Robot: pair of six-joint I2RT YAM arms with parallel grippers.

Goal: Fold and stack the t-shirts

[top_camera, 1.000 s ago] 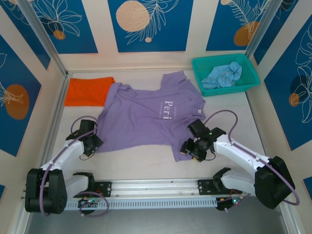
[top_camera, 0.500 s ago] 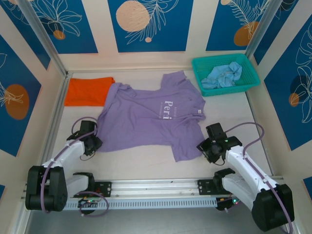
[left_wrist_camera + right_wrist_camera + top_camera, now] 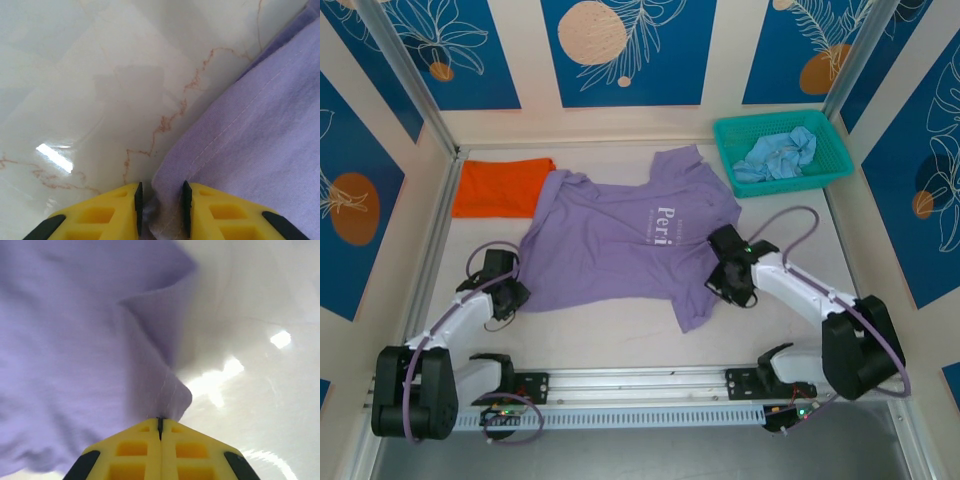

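Purple t-shirt (image 3: 610, 250) — corner in left tool (image 3: 160, 202) | edge in right tool (image 3: 160, 424)

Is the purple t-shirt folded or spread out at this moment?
Spread out: the purple t-shirt lies open on the table, lettering and sleeves showing.

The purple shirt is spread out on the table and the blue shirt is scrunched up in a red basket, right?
Not quite: the basket is teal, not red, as the top external view shows. The blue shirt is scrunched up in it, and the purple shirt is spread out on the table.
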